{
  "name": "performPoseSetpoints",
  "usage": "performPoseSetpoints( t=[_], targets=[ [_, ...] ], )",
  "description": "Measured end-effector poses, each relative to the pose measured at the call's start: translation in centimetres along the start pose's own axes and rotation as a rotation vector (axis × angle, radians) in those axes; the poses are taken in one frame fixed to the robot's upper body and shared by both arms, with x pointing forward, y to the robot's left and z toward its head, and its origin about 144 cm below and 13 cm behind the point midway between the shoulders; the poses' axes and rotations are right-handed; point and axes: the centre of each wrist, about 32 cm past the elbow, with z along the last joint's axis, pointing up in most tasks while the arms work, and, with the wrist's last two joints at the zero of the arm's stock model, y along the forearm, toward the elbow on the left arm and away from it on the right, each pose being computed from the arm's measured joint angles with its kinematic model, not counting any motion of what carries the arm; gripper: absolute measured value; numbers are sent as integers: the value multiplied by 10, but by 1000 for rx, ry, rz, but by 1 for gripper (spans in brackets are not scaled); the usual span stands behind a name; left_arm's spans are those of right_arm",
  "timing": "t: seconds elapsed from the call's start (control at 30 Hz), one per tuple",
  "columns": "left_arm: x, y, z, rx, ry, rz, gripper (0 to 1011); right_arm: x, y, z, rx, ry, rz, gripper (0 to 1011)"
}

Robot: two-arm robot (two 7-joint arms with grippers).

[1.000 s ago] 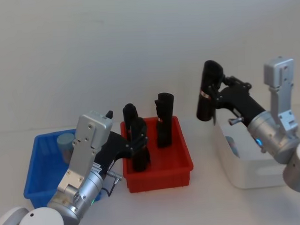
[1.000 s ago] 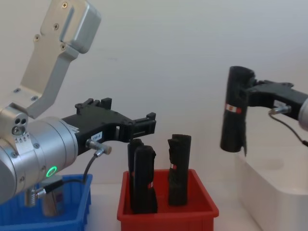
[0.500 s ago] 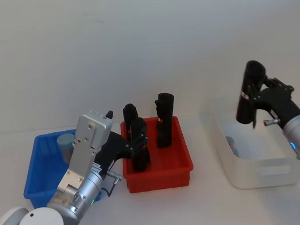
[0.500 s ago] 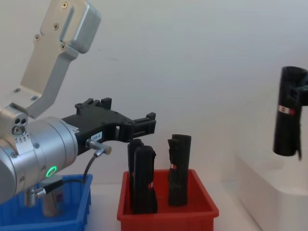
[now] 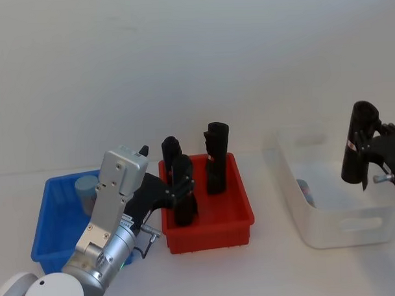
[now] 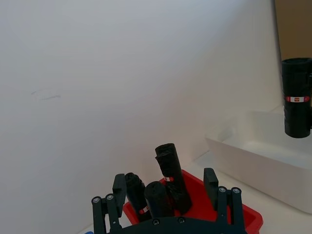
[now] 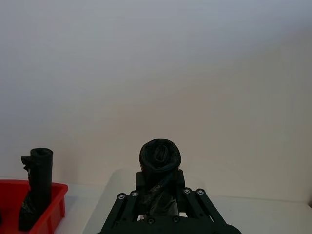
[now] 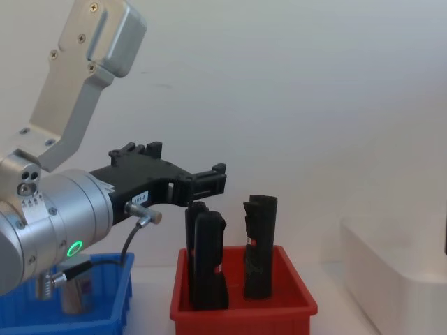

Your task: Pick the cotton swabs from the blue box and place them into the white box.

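Upright cotton swabs [image 5: 86, 191] — blue box [image 5: 49, 224]

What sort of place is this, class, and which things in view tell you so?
Probably a robot test bench: a bare white table against a blank wall, with sorting bins in a row, the blue box, a red bin of black rolls and the white box, and two robot arms.

A cotton swab tub [image 5: 86, 191] with a pale grey-blue lid stands upright at the far end of the bright blue box [image 5: 53, 243], on the left. In the white box [image 5: 336, 229], on the right, another tub [image 5: 305, 191] lies against the left wall.
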Motion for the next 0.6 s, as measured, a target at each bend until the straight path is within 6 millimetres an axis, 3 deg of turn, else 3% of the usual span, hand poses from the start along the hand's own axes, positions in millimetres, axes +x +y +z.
performPoseSetpoints(
  t=[0.17,0.6],
  targets=[
    [0,0,0,0,0,0,1004,4,-3,-7,-25,-4,-13,407],
    [0,0,0,0,0,0,1004,10,-8,-16,-45,-7,-25,815]
  ],
)
